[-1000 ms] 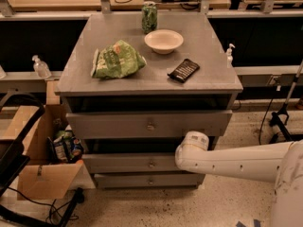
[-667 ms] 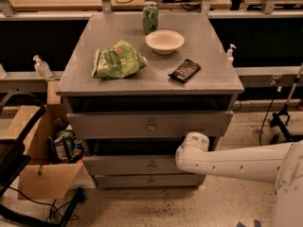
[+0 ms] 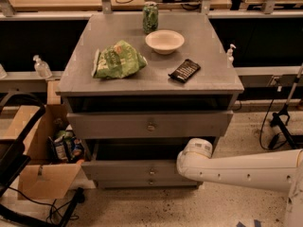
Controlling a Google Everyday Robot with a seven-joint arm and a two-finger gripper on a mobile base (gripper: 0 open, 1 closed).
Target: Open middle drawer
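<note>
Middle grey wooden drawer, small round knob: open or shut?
Partly open: middle drawer juts forward, dark interior showing. Gripper unseen, past the white arm at its right.

The gripper (image 3: 188, 163) sits at the right end of the middle drawer (image 3: 124, 170).

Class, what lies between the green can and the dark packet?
The white bowl, in the camera view. The gripper hides behind the arm's end by the middle drawer.

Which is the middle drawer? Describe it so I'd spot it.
Find the grey cabinet with a bowl on top. Under its tall top drawer and a dark gap sits the middle drawer, one small knob at centre. It lies just above the thinnest drawer, with the robot's hand at its right end.
</note>
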